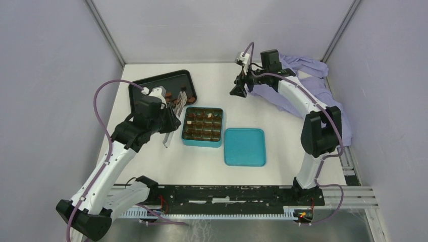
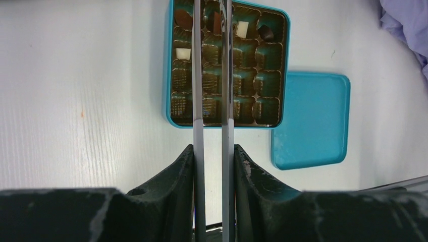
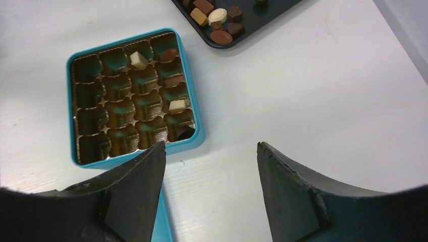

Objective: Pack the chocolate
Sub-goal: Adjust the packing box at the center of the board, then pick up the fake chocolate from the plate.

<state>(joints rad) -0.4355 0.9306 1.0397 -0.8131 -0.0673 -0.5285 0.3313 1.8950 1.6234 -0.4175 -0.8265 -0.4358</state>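
Note:
The teal box (image 1: 203, 126) with its brown grid insert sits mid-table; it also shows in the left wrist view (image 2: 227, 65) and the right wrist view (image 3: 134, 96). A few chocolate pieces lie in its cells: white (image 2: 182, 53), dark (image 2: 266, 33), white (image 3: 176, 105). More chocolate (image 1: 176, 98) lies on the black tray (image 1: 161, 83), also in the right wrist view (image 3: 214, 17). My left gripper (image 1: 174, 118) (image 2: 214, 148) is shut on metal tongs (image 2: 198, 75) held left of the box; their tips are over the black tray. My right gripper (image 1: 238, 91) (image 3: 211, 146) is open and empty, raised at the back.
The teal lid (image 1: 245, 146) (image 2: 310, 121) lies flat right of the box, towards the near edge. A lilac cloth (image 1: 303, 75) is bunched at the back right, under the right arm. Grey walls close in both sides.

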